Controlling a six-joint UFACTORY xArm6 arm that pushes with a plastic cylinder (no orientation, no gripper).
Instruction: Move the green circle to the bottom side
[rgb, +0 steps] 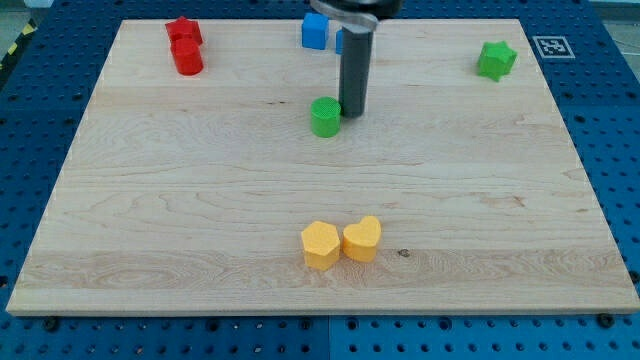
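The green circle (325, 116) is a short green cylinder on the wooden board (180, 230), a little above the middle. My tip (352, 114) is the lower end of the dark rod that comes down from the view's top. It stands just to the right of the green circle, touching it or nearly so. I cannot tell which.
A green star (495, 59) lies at the top right. A red star (184, 31) and a red cylinder (187, 56) lie at the top left. Blue blocks (315, 31) sit at the top centre, one partly hidden by the rod. Two yellow blocks, a hexagon (320, 244) and a heart (362, 239), touch near the bottom centre.
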